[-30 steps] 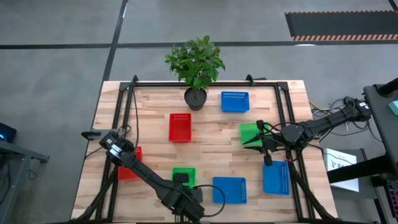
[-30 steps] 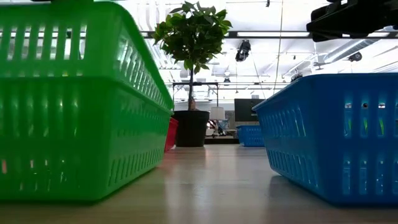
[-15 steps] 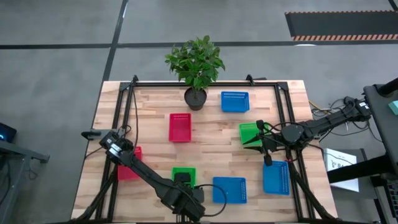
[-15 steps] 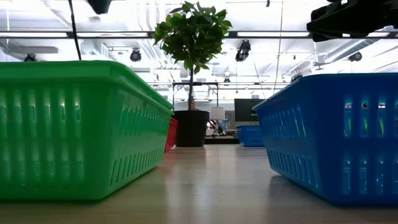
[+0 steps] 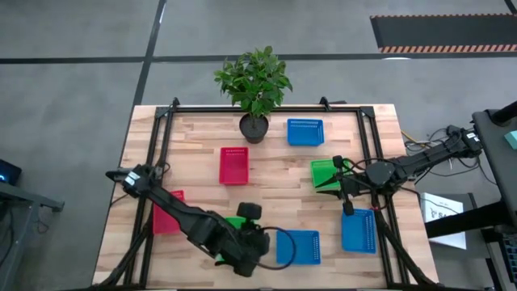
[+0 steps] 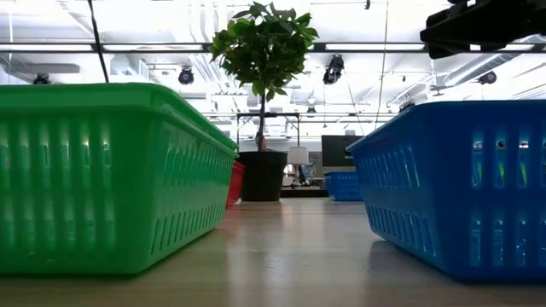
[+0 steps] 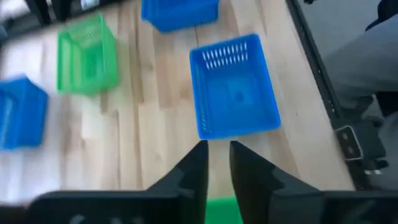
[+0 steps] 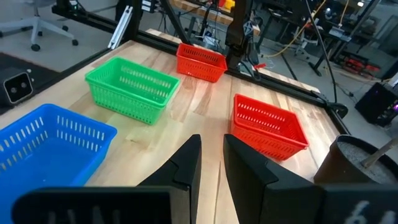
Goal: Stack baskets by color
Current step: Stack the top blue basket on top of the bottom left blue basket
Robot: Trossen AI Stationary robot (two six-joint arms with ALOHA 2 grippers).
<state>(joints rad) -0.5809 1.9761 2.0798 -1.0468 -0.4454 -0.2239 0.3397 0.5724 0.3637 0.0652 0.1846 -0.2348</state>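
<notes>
I see red baskets point(image 5: 233, 165), green baskets point(image 5: 327, 172) and blue baskets point(image 5: 304, 131), all with slotted sides, on a pale striped wood table point(image 5: 275, 202), beside a black pot point(image 5: 254, 128).

A green basket point(image 6: 111, 175) stands left, a blue basket point(image 6: 456, 183) right, a potted plant point(image 6: 263, 102) between, farther back.
</notes>
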